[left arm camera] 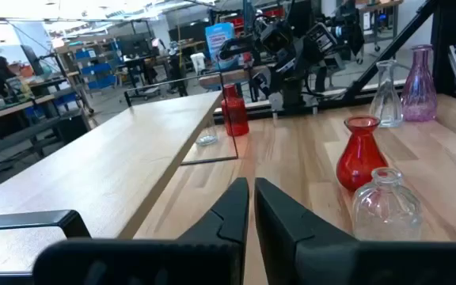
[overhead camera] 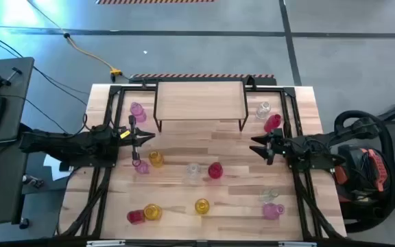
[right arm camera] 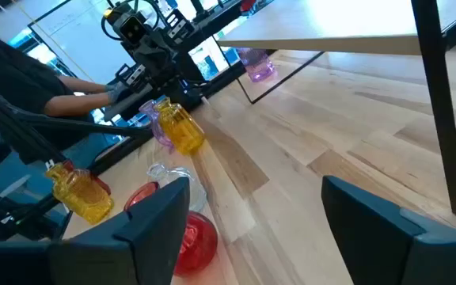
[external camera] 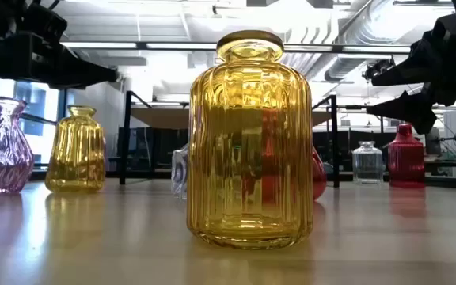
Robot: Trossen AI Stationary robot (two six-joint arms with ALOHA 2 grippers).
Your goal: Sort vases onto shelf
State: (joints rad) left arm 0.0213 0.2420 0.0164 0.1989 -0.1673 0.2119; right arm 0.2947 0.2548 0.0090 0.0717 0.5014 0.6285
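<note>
Vases [overhead camera: 214, 170] stand empty on the table [overhead camera: 184, 144]; shelf [overhead camera: 200, 101] top bare. My left tool [overhead camera: 145, 138] pinched narrow, right tool [overhead camera: 256, 145] wide; neither holds a vase.

Coloured glass vases [overhead camera: 202, 205] stand scattered before the bare shelf [overhead camera: 200, 100].

The shelf [overhead camera: 200, 100] stands at the table's [overhead camera: 184, 140] far edge, vases [overhead camera: 215, 170] scattered before it.

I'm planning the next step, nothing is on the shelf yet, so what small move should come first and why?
Probably ease the right gripper, open and empty, toward the red vase just beside it. The shelf top is bare, and that vase looks nearest. The left gripper is shut and holds nothing.
</note>
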